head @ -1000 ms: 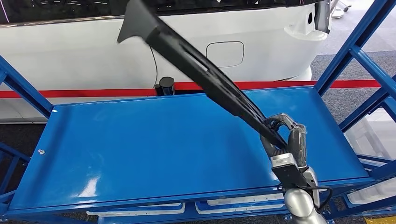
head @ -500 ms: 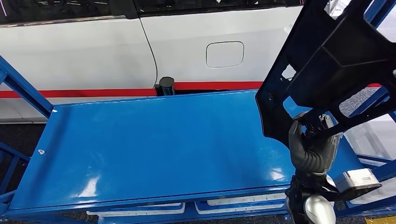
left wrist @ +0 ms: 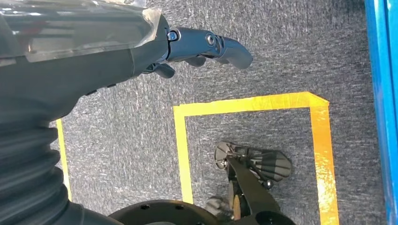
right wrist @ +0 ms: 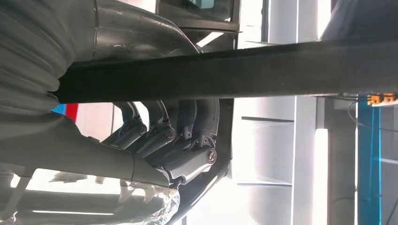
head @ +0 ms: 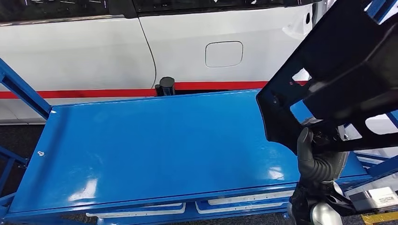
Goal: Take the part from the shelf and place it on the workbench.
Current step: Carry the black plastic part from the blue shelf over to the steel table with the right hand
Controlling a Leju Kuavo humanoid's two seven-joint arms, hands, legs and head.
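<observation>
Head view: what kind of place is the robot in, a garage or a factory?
Probably a car factory or workshop. A white car body stands behind a red barrier belt and a blue metal workbench, yellow tape lines mark the grey carpeted floor, and the robot's right hand holds a black plastic car part.

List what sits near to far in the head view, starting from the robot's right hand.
right hand gripping the black part → blue workbench top → small black cylinder at its far edge → white car with its fuel flap.

A white car [head: 141, 51] behind a red barrier belt; yellow floor tape [left wrist: 248, 105] on grey carpet [left wrist: 281, 47].
</observation>
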